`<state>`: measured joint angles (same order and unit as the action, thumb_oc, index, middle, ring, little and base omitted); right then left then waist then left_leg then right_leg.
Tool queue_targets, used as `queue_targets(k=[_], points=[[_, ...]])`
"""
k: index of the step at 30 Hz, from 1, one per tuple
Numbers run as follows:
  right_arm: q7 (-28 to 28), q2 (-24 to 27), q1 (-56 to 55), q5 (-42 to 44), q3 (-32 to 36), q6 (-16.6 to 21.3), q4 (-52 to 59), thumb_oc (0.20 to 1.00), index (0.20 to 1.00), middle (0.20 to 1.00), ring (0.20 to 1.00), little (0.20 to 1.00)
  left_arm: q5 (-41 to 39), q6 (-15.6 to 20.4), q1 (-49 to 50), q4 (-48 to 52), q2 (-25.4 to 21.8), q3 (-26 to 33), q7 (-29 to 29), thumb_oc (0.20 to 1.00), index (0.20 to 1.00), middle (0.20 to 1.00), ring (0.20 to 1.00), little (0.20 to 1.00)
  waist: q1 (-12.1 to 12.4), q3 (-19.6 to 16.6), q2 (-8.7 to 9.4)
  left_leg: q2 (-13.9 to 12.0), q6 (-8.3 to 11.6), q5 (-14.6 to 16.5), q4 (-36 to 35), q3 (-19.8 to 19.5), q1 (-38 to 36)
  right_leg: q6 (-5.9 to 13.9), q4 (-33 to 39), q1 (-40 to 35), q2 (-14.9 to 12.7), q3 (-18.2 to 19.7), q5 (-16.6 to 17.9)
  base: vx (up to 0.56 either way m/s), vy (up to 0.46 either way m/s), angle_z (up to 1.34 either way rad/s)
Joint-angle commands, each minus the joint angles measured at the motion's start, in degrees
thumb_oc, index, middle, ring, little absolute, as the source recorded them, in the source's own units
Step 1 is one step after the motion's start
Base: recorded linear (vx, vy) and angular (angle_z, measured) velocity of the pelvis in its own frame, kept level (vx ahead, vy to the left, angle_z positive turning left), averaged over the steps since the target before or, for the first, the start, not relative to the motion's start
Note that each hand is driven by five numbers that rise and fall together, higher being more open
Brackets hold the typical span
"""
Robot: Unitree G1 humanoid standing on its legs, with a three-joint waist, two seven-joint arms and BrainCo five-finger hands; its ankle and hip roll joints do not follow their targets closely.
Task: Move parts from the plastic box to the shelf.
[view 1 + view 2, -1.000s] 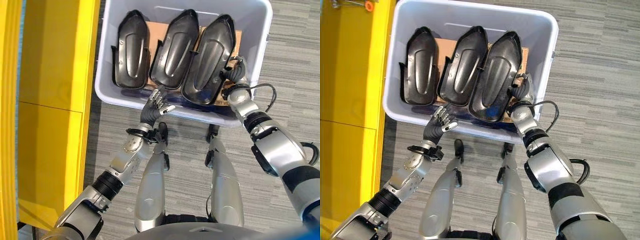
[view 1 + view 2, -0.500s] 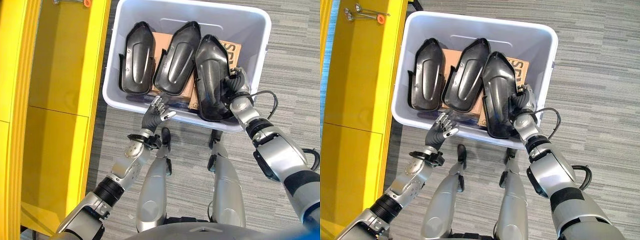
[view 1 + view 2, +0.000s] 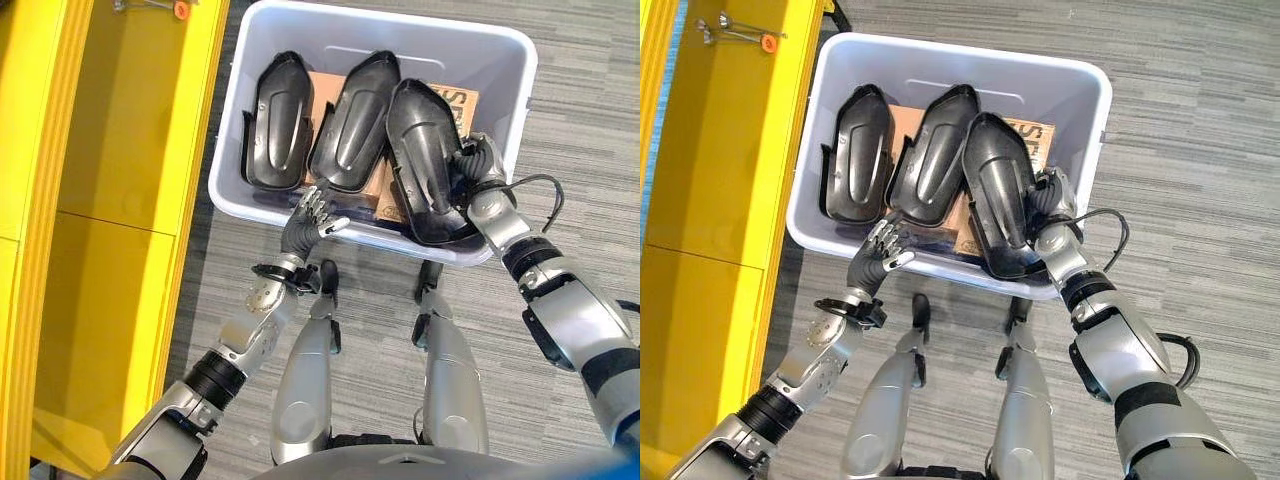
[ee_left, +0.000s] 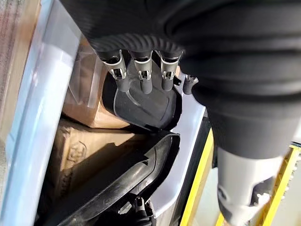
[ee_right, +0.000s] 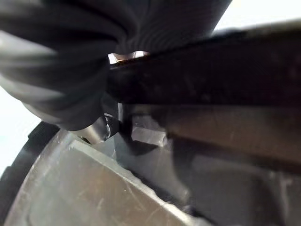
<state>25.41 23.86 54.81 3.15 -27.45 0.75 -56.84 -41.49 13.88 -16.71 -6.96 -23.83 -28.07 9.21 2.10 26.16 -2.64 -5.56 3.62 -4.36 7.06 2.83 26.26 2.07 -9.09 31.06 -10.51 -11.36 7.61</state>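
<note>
A pale grey rectangular plastic box [image 3: 520, 95] is sitting on the grey striped floor [image 3: 590, 150] beside a yellow shelf unit [image 3: 110, 200], holding 3 glossy black moulded plastic parts side by side over brown cardboard boxes [image 3: 322, 82]. The right hand [image 3: 478, 165] is curling round the edge of the rightmost part [image 3: 425, 160], which is tilting up on its side against the near wall, while the left part [image 3: 277, 120] and middle part [image 3: 352, 122] are lying flat. The left hand [image 3: 310, 215] is hovering with relaxed fingers at the box's near rim, below the middle part.
</note>
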Motion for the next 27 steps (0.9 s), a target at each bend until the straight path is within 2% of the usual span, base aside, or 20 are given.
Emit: queue_targets(k=[1, 4, 7, 12, 15, 21, 27], points=[[3.49, 2.34, 1.48, -0.74, 0.84, 2.45, 7.42, 0.2, 0.2, 0.2, 0.2, 0.2, 0.54, 2.35, 1.46, 5.52, -3.07, 2.39, 0.49, 1.0, 1.0, 1.0, 1.0, 1.0, -0.02, 0.64, 1.37, -1.95, -0.11, 2.64, 2.21, -1.22, 0.11, 5.91, -2.78, -3.63, -1.99, 4.77, -3.28, -0.01, -0.027, -0.04], [5.08, 2.56, 2.49, -0.35, 2.64, 2.69, 12.07, 0.2, 0.2, 0.2, 0.2, 0.2, -0.05, 2.35, 2.07, 5.37, -3.51, 2.69, 0.44, 1.0, 1.0, 1.0, 1.0, 1.0, -0.05, 0.13, 1.71, -2.14, -0.02, 3.06, 2.36, -1.14, -1.29, 5.9, -3.1, -4.97, -1.88, 4.7, -3.84, 0.01, -0.024, -0.04], [5.66, 2.38, -2.97, -2.89, 6.2, 2.96, 24.03, 0.2, 0.2, 0.2, 0.2, 0.2, 0.39, 1.6, 3.7, 5.34, -3.66, 4.14, 0.2, 1.0, 1.0, 1.0, 1.0, 1.0, -0.77, -0.96, 2.69, -2.57, 0.0, 3.1, 2.41, -0.98, -2.65, 5.79, -3.04, -6.2, -1.52, 4.91, -3.98, -0.01, -0.035, -0.09], [6.2, 2.14, -6.22, -4.42, 8.85, 3.56, 30.8, 0.2, 0.2, 0.2, 0.2, 0.2, 0.54, 1.16, 5.19, 5.63, -3.86, 4.84, -0.35, 1.0, 1.0, 1.0, 1.0, 1.0, -0.98, -1.77, 2.85, -2.74, 0.05, 3.23, 2.38, -1.01, -3.75, 5.65, -3.15, -7.17, -1.5, 4.85, -4.3, 0.0, -0.014, -0.05], [6.06, 1.67, -11.87, -6.22, 11.62, 4.6, 39.23, 0.2, 0.2, 0.2, 0.2, 0.2, 1.4, 0.57, 7.38, 5.59, -4.31, 6.36, -0.93, 1.0, 1.0, 1.0, 1.0, 1.0, -1.4, -3.24, 3.34, -3.05, 0.18, 3.07, 1.91, -0.79, -5.62, 5.68, -2.68, -9.09, -1.21, 4.77, -4.39, 0.0, -0.024, -0.01], [5.02, 0.1, -15.72, -5.5, 12.42, 6.47, 44.5, 0.2, 0.2, 0.2, 0.2, 0.2, 1.89, 0.43, 9.51, 5.48, -4.44, 7.39, -1.61, 1.0, 1.0, 1.0, 1.0, 1.0, -1.59, -4.86, 3.83, -3.65, 0.41, 2.87, 1.21, -0.55, -7.56, 5.75, -2.01, -10.92, -0.73, 4.9, -4.45, 0.0, -0.008, -0.01], [1.4, -2.51, -18.57, 0.49, 10.5, 9.8, 47.07, 0.2, 0.2, 0.2, 0.2, 0.2, 2.07, 0.17, 12.54, 4.61, -4.15, 9.12, -2.51, 1.0, 1.0, 1.0, 1.0, 1.0, -1.37, -7.69, 4.29, -4.46, 0.73, 2.51, -0.4, -0.29, -11.41, 5.79, -1.3, -14.31, -0.34, 4.57, -5.0, 0.04, -0.028, -0.06]])
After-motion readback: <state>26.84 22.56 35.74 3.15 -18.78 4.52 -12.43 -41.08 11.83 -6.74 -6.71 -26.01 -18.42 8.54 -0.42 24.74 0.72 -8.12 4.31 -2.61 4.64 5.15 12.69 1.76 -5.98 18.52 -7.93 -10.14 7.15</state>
